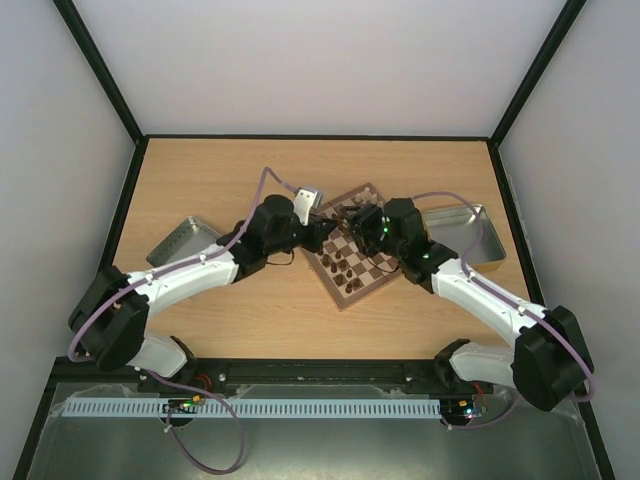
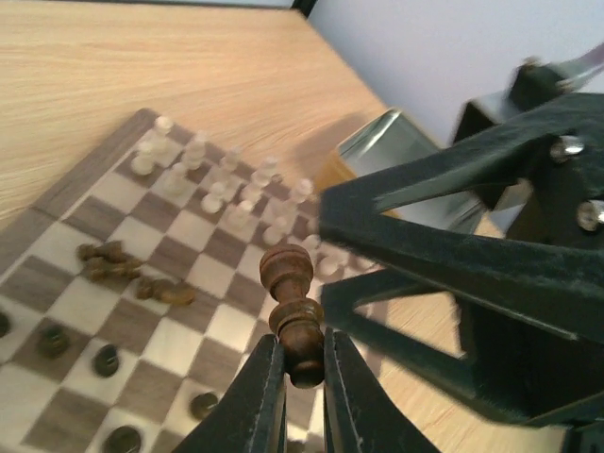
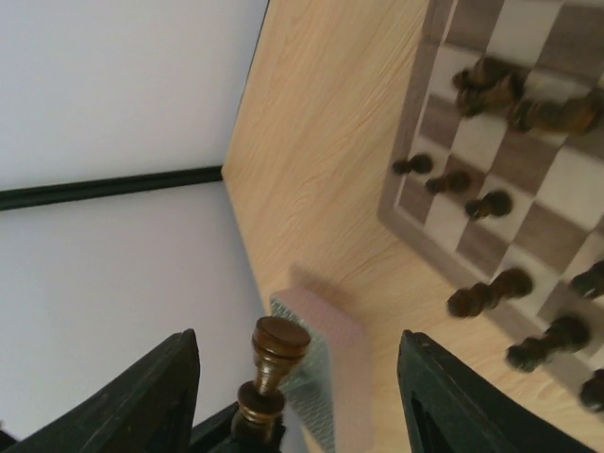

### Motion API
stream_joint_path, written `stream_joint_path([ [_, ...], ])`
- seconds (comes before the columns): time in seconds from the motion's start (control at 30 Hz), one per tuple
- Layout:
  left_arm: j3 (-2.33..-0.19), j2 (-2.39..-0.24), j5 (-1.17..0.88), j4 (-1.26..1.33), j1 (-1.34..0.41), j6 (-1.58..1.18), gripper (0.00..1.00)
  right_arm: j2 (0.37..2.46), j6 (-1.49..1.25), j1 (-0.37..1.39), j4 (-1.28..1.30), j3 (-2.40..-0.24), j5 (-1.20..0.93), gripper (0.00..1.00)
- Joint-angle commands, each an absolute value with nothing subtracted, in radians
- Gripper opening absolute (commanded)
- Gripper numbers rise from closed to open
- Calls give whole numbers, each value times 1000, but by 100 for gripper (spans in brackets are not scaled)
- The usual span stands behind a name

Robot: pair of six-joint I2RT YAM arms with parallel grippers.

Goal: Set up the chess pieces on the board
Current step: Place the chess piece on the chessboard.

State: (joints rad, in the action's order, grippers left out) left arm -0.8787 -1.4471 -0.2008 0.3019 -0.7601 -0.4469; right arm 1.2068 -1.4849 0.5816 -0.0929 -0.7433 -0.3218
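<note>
The dark piece (image 2: pixel 286 274), likely light, rigid and slippery, is clamped at its base by the left tool (image 2: pixel 303 366); the right tool (image 3: pixel 302 382) stands wide.

A light wooden table (image 1: pixel 230 170) has plain white walls (image 1: pixel 320 60) on its left, right and far sides. Thin black bars (image 1: pixel 100 68) run up the corners. The light is soft.
</note>
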Motion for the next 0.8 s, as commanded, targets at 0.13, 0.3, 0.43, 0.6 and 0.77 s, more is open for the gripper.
stream_joint_path([
  [0.13,-1158,-1471,-264,-462,-634,-261,10,1128,-1211,574,108,-812,-48,59],
  [0.3,-1304,-1567,-246,-738,-595,-178,11,1104,-1149,569,131,-801,-5,59],
  [0.43,-1358,-1670,-220,-814,-580,-143,11,1089,-1130,564,122,-772,0,60],
  [0.6,-1462,-1831,-205,-859,-585,-139,11,1075,-1103,555,121,-742,0,60],
  [0.77,-1586,-1952,-170,-911,-603,-140,9,1054,-1096,545,111,-712,0,60],
])
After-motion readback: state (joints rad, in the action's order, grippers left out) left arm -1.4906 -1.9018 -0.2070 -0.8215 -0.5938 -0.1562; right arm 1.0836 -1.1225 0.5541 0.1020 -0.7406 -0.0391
